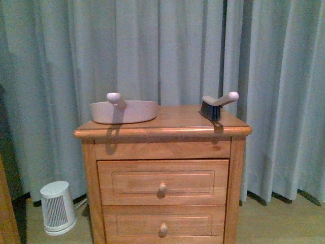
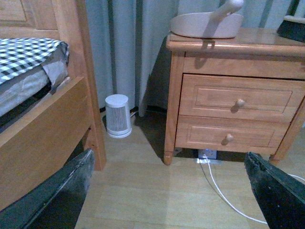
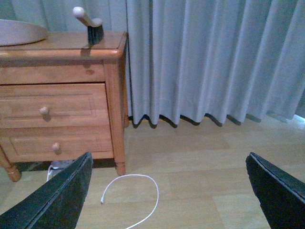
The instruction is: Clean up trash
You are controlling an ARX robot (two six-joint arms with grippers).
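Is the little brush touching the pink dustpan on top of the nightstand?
Apart. In the front view the dustpan sits at the nightstand's left end, the brush at its right end, with bare wood between them.

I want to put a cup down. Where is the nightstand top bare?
The nightstand top is bare in the middle, between the dustpan on the left and the brush near the right edge. The dustpan crowds the left end.
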